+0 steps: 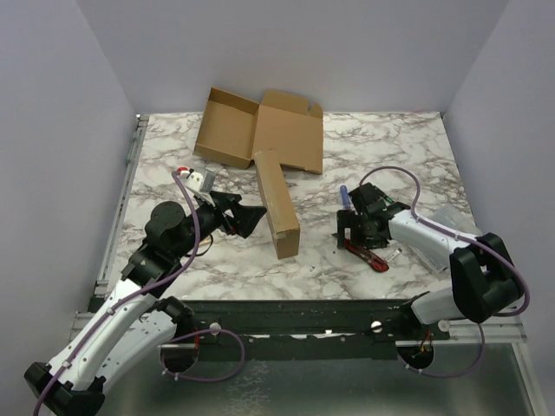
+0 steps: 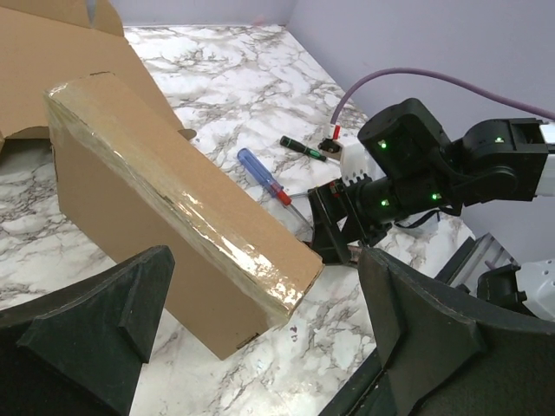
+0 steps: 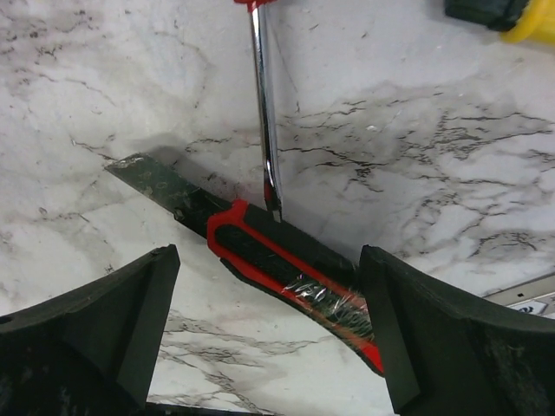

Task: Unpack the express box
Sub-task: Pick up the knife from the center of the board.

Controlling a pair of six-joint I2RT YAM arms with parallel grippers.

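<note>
Top external view: a marble-patterned bench (image 1: 390,147) carries an opened, empty cardboard carton (image 1: 260,130) lying flat at the far side. Just in front of it, touching its near flap, lies the long taped express box (image 1: 277,204), running from the carton toward the arms and still sealed with clear tape.

The left tool (image 1: 247,217) sits high just beside the box's left face, with its fingers spread wide and nothing between them. In the left wrist view the box's near end (image 2: 173,225) lies ahead of those spread fingers (image 2: 113,321).

The right tool (image 1: 351,230) hovers over the bench on the right, well apart from the box, also gaping and empty. Below it lies a red-and-black utility knife (image 3: 286,264) with its blade out. A blue-handled screwdriver (image 2: 260,173) rests its tip on the knife's handle. A small green-and-black screwdriver (image 2: 303,149) lies near it.
</note>
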